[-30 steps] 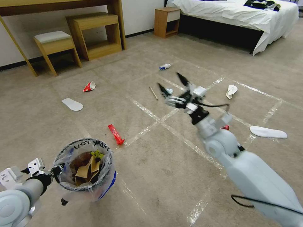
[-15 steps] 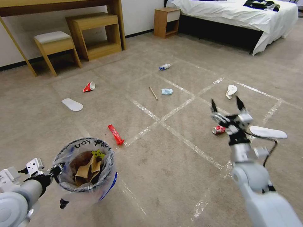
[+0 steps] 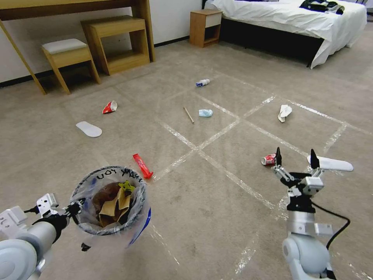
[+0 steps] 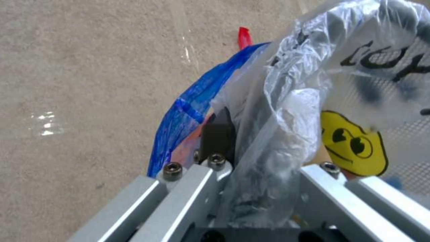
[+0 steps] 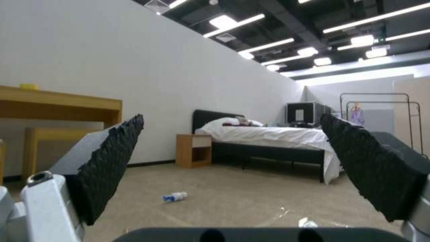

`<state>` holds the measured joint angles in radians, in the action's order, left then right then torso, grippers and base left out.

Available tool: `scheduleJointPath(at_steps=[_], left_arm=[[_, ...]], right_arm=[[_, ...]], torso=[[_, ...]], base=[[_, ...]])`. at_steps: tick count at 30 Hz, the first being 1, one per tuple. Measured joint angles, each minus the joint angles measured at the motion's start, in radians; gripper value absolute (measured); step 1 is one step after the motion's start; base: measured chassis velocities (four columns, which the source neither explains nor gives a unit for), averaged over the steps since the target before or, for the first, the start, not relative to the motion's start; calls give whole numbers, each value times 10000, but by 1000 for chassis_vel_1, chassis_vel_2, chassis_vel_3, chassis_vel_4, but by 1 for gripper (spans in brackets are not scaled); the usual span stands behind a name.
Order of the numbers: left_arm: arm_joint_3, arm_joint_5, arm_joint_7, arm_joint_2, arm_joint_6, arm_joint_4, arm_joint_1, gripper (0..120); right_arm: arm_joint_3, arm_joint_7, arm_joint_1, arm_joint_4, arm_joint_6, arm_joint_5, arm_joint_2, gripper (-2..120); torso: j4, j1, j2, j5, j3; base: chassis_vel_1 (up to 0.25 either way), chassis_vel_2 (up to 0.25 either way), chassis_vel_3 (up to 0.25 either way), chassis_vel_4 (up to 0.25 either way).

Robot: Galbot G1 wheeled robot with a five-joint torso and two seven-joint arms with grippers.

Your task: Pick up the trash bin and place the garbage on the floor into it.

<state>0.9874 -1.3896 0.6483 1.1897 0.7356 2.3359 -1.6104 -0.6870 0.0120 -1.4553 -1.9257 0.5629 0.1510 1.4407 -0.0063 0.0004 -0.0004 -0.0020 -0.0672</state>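
My left gripper [image 3: 74,209] is shut on the rim of the trash bin [image 3: 128,229], which hangs above the floor [image 3: 202,217] at the near left. The bin's clear lettered bag [image 4: 313,67] holds a crumpled brown paper bag [image 3: 112,204]. My right gripper [image 3: 296,155] stands open and upright at the near right, just beside a crushed red can [image 3: 268,159]. More garbage lies on the carpet: a red wrapper [image 3: 142,165], a wooden stick [image 3: 189,115], a light-blue mask [image 3: 205,112], a white-blue bottle [image 3: 202,82] and a white tissue [image 3: 284,112].
Two white slippers [image 3: 89,128] [image 3: 330,163] lie on the carpet, and a red-white scrap [image 3: 110,107] lies far left. A stool [image 3: 68,54] and a wooden shelf [image 3: 116,42] stand at the back left. A nightstand [image 3: 205,26] and a bed [image 3: 295,19] stand behind.
My right arm has swung back from over the middle of the floor to the near right, its gripper still open. The bin has shifted slightly to the right.
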Motion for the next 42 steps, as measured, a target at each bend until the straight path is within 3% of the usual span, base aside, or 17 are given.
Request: scheduleJointPath(at_steps=[20,42], left_arm=[[-63,137,-27,202,1,-5,91,0],[-38,125,-21,182,-2,-30,117,0]], right_arm=[[-147,40,-255,363,1175,-567,523,100],[-50,64,-270,539,1533,-753,666,100]], torso=[[0,0,0,1,0],[0,0,0,1,0]], base=[[0,0,0,0],[0,0,0,0]])
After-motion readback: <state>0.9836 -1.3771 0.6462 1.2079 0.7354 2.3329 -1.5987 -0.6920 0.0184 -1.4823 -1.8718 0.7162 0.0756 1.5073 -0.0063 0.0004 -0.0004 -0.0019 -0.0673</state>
